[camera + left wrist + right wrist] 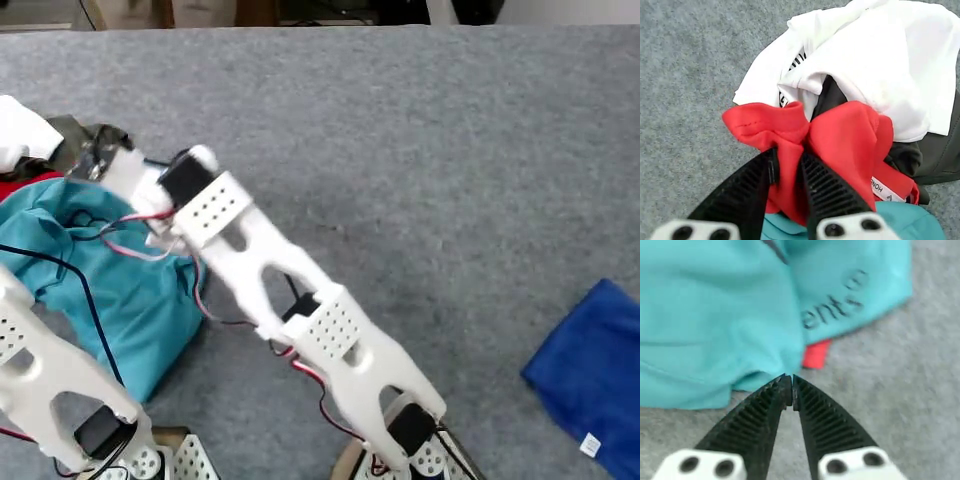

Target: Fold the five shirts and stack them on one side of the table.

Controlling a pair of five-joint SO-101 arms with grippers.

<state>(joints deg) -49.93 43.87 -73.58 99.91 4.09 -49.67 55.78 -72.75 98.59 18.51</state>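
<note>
Sorting-the-heap step, likely: left end effector (788, 156) clamps red shirt (850, 130) in heap at bench (450, 150) edge, right end effector (791, 384) hovers empty near teal shirt (715, 315) hem; next, pull one free and flatten.

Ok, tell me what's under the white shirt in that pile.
A dark shirt pokes out beneath the white shirt, beside the red shirt. How far it extends underneath is covered.

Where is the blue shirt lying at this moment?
In the high view the blue shirt lies on the grey table at the right edge, toward the near side, well apart from the teal shirt at the left.
</note>
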